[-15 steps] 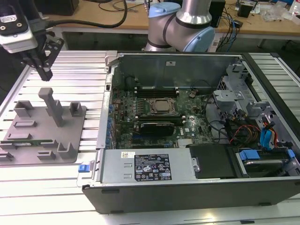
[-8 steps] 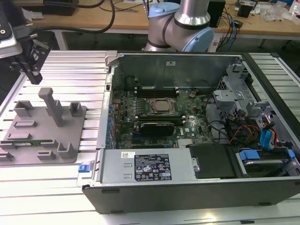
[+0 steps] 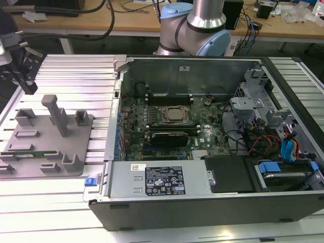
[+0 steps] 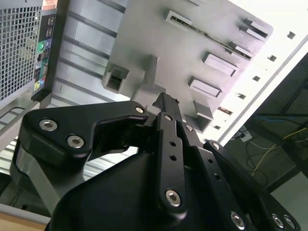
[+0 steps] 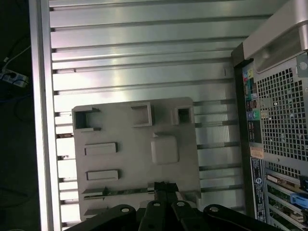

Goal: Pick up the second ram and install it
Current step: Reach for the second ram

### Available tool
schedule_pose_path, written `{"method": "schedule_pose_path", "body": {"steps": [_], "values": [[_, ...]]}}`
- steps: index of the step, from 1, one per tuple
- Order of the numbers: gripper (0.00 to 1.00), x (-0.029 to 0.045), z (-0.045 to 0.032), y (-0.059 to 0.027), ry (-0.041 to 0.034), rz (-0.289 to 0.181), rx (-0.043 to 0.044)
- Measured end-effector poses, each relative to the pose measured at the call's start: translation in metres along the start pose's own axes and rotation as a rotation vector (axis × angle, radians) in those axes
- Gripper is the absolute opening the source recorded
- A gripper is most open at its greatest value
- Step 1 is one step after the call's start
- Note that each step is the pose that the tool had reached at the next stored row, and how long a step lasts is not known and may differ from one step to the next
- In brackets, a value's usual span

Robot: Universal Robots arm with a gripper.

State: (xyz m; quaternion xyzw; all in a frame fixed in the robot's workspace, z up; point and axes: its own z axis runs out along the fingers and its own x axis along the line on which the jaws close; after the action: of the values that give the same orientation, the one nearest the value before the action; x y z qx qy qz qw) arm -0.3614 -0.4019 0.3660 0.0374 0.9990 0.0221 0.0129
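Note:
The second ram [image 3: 24, 151] is a thin green stick standing on edge in a slot of the grey fixture plate [image 3: 50, 152], on the exterior view's left. It also appears in both wrist views as a narrow strip [image 5: 120, 191] [image 4: 204, 32]. My gripper [image 3: 26, 83] hangs above the fixture plate, well above the ram. Its black fingers [image 5: 163, 186] are shut together with nothing between them, and their tips [image 4: 166, 102] point down at the plate.
The open computer case [image 3: 202, 202] fills the middle and right, with the green motherboard [image 3: 167, 121] inside it. A tall grey post [image 3: 56, 114] and several raised blocks stand on the fixture plate. The case's rear wall [image 5: 279, 120] is beside the plate.

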Motion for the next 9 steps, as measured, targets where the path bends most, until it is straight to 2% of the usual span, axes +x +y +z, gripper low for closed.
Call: {"method": "schedule_pose_path", "body": {"steps": [5,9], "values": [[0.08,0.0074,0.0065,-0.0034,0.0001,0.0,0.0002],[0.08,0.0135,0.0146,-0.0083,0.0,-0.001,0.0001]]}}
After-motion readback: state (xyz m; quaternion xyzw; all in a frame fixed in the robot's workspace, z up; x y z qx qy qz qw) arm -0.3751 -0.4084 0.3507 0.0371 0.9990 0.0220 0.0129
